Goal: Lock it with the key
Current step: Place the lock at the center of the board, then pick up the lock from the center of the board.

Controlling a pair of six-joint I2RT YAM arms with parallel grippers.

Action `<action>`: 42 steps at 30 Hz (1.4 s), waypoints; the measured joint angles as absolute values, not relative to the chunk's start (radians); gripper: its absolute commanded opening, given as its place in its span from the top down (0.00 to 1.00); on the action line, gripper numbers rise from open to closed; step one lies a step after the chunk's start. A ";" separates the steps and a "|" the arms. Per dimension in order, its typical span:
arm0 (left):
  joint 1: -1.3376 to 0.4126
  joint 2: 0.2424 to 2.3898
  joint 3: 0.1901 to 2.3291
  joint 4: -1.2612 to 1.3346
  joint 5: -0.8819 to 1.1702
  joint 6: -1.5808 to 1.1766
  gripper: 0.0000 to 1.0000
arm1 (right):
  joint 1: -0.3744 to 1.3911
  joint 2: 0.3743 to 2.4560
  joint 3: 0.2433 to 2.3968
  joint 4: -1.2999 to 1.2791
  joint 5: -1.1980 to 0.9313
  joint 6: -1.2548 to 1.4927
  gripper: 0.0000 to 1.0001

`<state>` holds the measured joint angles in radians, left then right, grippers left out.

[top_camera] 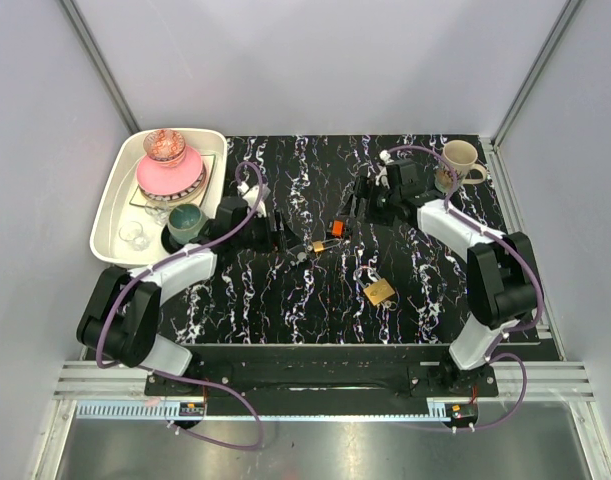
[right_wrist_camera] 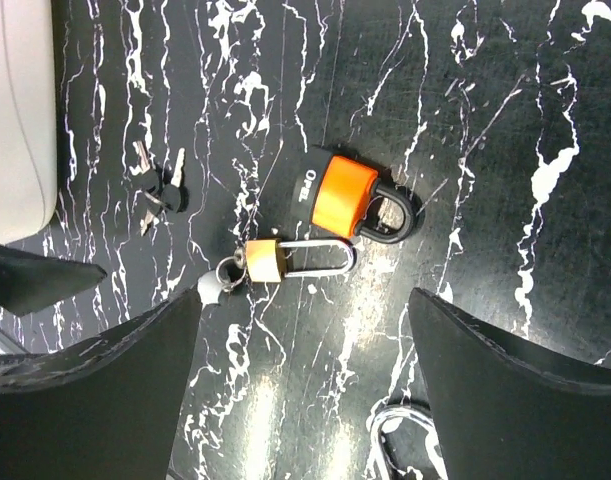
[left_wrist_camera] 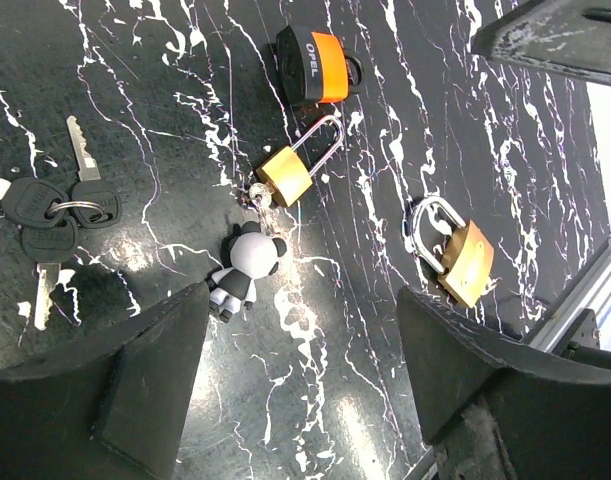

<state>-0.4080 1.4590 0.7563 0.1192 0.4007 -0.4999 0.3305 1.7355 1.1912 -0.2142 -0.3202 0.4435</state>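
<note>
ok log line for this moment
left gripper: open, empty | right gripper: open, empty | long-shackle brass padlock: lying free, bear keychain attached | orange padlock: untouched

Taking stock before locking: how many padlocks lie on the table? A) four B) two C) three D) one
C: an orange padlock, a long-shackled brass padlock and a second brass padlock lie apart on it.

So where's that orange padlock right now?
In the top view the orange padlock lies near the middle of the black table, just beyond the long-shackled brass padlock and up-left of the other brass padlock.
</note>
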 measured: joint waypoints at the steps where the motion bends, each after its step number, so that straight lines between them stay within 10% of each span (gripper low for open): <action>1: -0.408 1.460 0.756 0.120 0.404 -0.504 0.20 | 0.331 1.717 1.179 -0.211 -0.321 0.440 0.11; 7: -0.408 1.521 0.757 0.143 0.436 -0.531 0.21 | 0.331 1.705 1.133 -0.198 -0.370 0.439 0.29; 42: -0.419 1.901 1.002 0.164 0.555 -0.553 0.32 | 0.433 1.985 1.171 -0.120 -0.522 0.494 0.66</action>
<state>-0.4194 1.9015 1.0016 0.1638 0.5552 -0.5526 0.4328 1.9850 1.1706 -0.1204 -0.5220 0.4942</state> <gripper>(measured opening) 0.690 0.361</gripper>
